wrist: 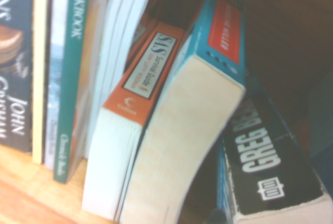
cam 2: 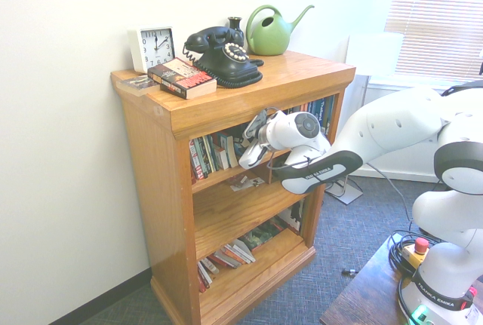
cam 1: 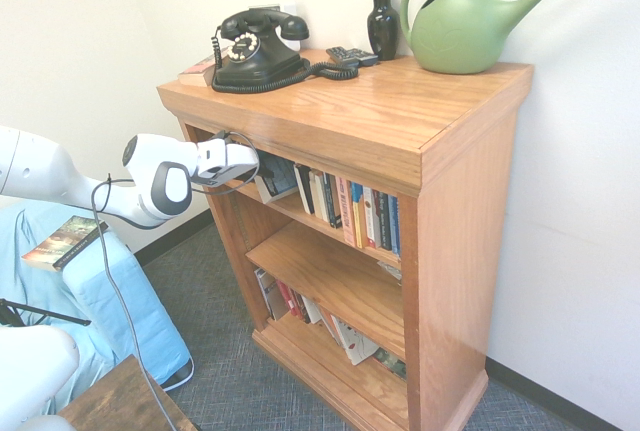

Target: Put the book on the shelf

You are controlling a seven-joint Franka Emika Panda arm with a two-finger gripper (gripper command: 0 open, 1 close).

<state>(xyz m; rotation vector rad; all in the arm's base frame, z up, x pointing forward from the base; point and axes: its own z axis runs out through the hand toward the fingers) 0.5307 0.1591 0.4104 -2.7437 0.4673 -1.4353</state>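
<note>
The gripper point(cam 1: 258, 166) is reaching in under the overhanging top of the shelf point(cam 1: 330, 226), its fingers pinching the book point(cam 1: 277, 176), which is sitting tilted between them just above the upper plank, beside the row of upright books point(cam 1: 350, 213) standing further along from the fingertips.

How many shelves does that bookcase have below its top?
3: the upper shelf holding the upright row of books, the middle shelf just under it, and the bottom shelf near the floor.
</note>
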